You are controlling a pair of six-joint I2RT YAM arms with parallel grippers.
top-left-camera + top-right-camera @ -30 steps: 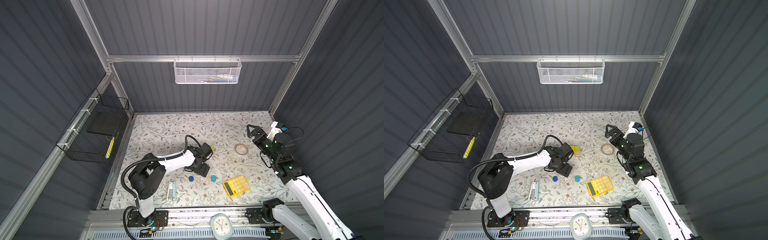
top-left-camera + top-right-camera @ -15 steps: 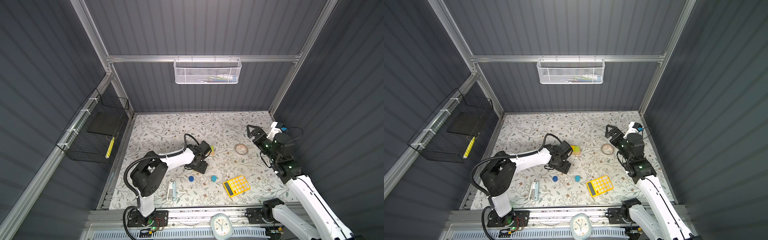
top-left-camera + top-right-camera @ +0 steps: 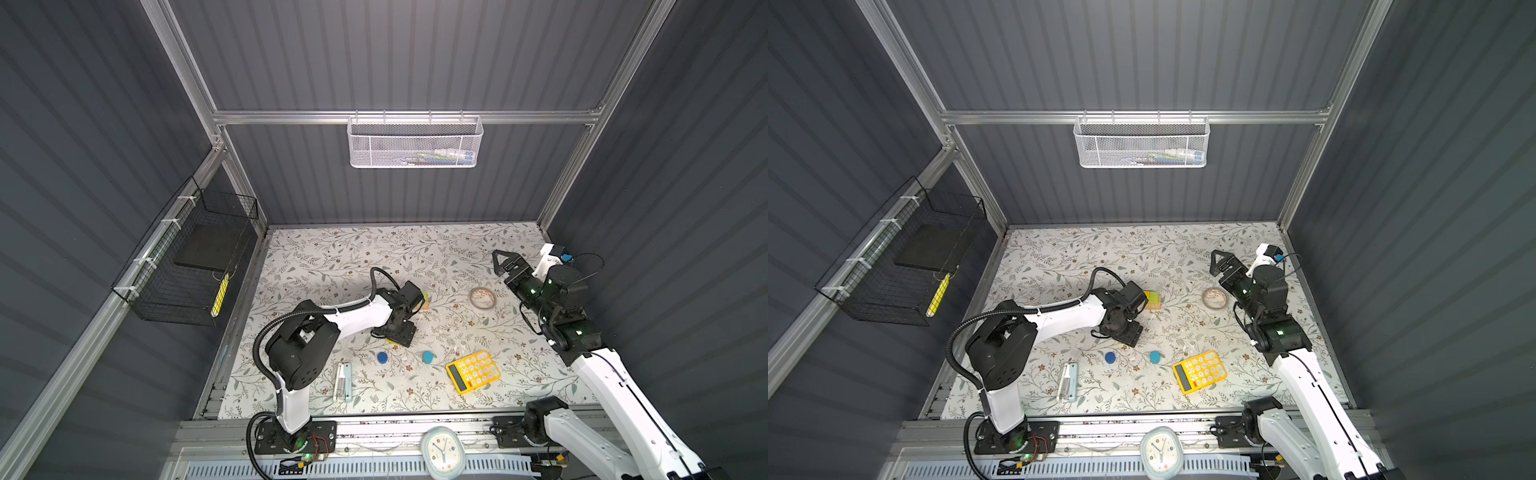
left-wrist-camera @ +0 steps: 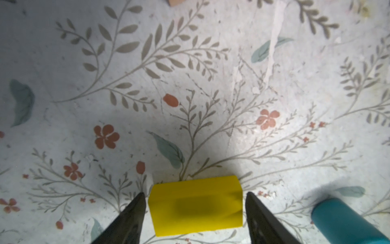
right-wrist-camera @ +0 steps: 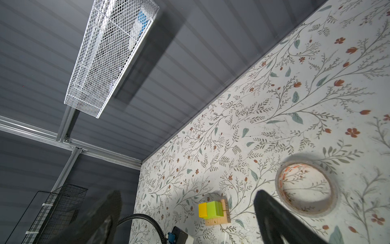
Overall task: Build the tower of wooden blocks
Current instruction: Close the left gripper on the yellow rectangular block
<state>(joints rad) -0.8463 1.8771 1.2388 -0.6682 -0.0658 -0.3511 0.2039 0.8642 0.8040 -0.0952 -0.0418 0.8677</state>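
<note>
Pale cover with printed twigs and flowers (image 3: 332, 257) lies over the whole table. The left arm (image 3: 353, 320) reaches to the middle of it. The right arm (image 3: 552, 299) stands at the right side, and the right gripper (image 3: 504, 261) is spread wide and holds nothing.

The yellow calculator (image 3: 473, 371) lies near the front, and the tape roll (image 3: 482, 298) lies flat beside the right arm. The started tower (image 3: 1153, 300) stands near the middle: a lime-green block (image 5: 213, 209) and a yellow cube (image 5: 202, 210) sit on tan bars (image 5: 218, 220).

The left gripper (image 4: 195, 192) hangs low over a separate yellow block (image 4: 195, 209) on the table. Its fingers (image 4: 135, 213) stand on both sides of the block with a thin gap at each side, so it is not pinched. A dark blue cylinder (image 3: 382, 357) and a teal cylinder (image 3: 428, 356) lie apart near the front.
</note>
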